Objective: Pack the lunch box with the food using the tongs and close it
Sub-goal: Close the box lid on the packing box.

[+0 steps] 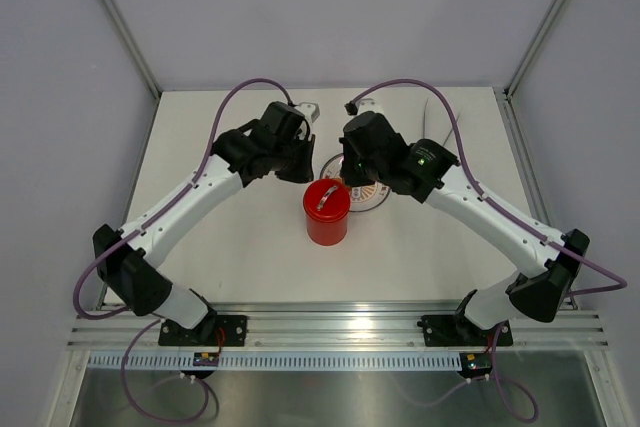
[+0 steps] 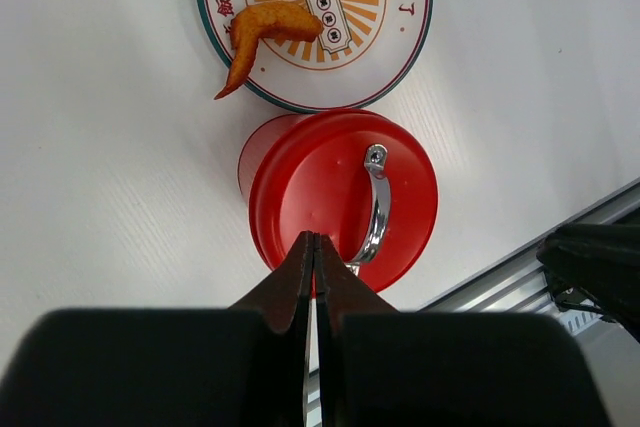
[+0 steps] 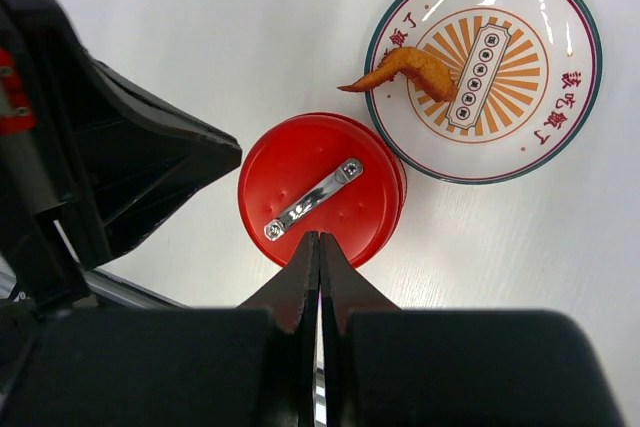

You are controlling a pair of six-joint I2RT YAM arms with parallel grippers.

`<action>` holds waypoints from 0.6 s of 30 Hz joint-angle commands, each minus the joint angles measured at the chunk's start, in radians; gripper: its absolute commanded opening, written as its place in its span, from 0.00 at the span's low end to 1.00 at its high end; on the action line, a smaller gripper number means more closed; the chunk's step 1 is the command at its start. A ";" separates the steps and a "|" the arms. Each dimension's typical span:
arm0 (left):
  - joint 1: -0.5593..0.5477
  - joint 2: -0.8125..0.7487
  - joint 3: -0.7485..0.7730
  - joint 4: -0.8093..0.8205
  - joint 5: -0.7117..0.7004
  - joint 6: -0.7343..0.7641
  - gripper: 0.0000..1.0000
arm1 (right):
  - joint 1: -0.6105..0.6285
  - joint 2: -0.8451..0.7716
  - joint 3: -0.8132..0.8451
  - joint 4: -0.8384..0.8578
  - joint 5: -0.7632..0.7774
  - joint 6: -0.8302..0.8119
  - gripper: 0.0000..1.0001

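1. The white and black left robot arm (image 1: 190, 197) stretched from the near left corner toward the middle of the flat white table (image 1: 230, 257).
2. The left gripper (image 2: 314, 247) had its two black fingers pressed tight together. There was no gap between them and they held nothing. In its own camera the tips pointed at the near edge of the red lid. It was not clear if they touched it.
3. The bright red round plastic lunch box (image 1: 327, 225) stood upright in the middle of the table, between the two grippers. Its flat round red lid (image 3: 310, 162) sat on top, and a shiny metal handle (image 2: 378, 209) ran across the lid.
4. The round white plate with the orange sun pattern (image 3: 500, 152) sat just beside the lunch box, on its far right side. One orange-brown fried food piece (image 3: 410, 67) lay on the plate, with its thin end poking over the rim.
5. The right gripper (image 3: 319, 245) was also squeezed tight with nothing in it. Its tips pointed at the edge of the lid too.
6. The white and black right robot arm (image 1: 490, 212) stretched in from the near right corner.
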 commanded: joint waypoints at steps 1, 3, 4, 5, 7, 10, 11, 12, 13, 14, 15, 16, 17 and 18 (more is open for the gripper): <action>0.005 -0.037 0.022 -0.019 -0.033 0.024 0.00 | 0.006 -0.016 0.024 -0.003 0.041 -0.009 0.00; 0.005 -0.025 -0.013 0.001 -0.024 0.018 0.00 | 0.006 -0.011 0.017 0.000 0.038 -0.007 0.00; 0.005 -0.019 -0.033 0.018 -0.013 0.015 0.00 | 0.006 -0.010 0.014 0.001 0.036 -0.004 0.00; 0.005 -0.003 -0.056 0.035 -0.002 0.007 0.00 | 0.006 -0.010 0.008 0.004 0.031 -0.002 0.00; 0.005 0.023 -0.116 0.073 0.002 0.000 0.00 | 0.006 -0.013 0.002 0.008 0.028 0.001 0.00; 0.005 0.086 -0.181 0.095 0.025 -0.019 0.00 | 0.006 -0.019 -0.009 0.008 0.030 0.004 0.00; 0.003 0.098 -0.193 0.098 0.039 -0.026 0.00 | 0.006 -0.022 -0.012 0.005 0.033 0.007 0.00; 0.003 0.099 -0.198 0.094 0.039 -0.028 0.00 | 0.006 -0.025 -0.013 0.005 0.033 0.005 0.00; 0.003 0.098 -0.193 0.087 0.035 -0.028 0.00 | 0.006 -0.027 -0.013 0.003 0.033 0.008 0.00; 0.003 0.090 -0.183 0.068 0.015 -0.026 0.00 | 0.006 -0.030 -0.016 0.003 0.035 0.008 0.00; 0.003 0.070 -0.170 0.058 0.004 -0.023 0.00 | 0.008 -0.033 -0.018 0.006 0.035 0.008 0.00; 0.003 0.058 -0.153 0.046 -0.007 -0.014 0.00 | 0.006 -0.034 -0.019 0.008 0.036 0.007 0.00; 0.003 0.049 -0.108 0.017 -0.031 -0.011 0.00 | 0.006 -0.033 -0.021 0.009 0.036 0.008 0.00; 0.003 0.037 -0.083 0.005 -0.041 -0.008 0.00 | 0.006 -0.030 -0.021 0.012 0.036 0.007 0.00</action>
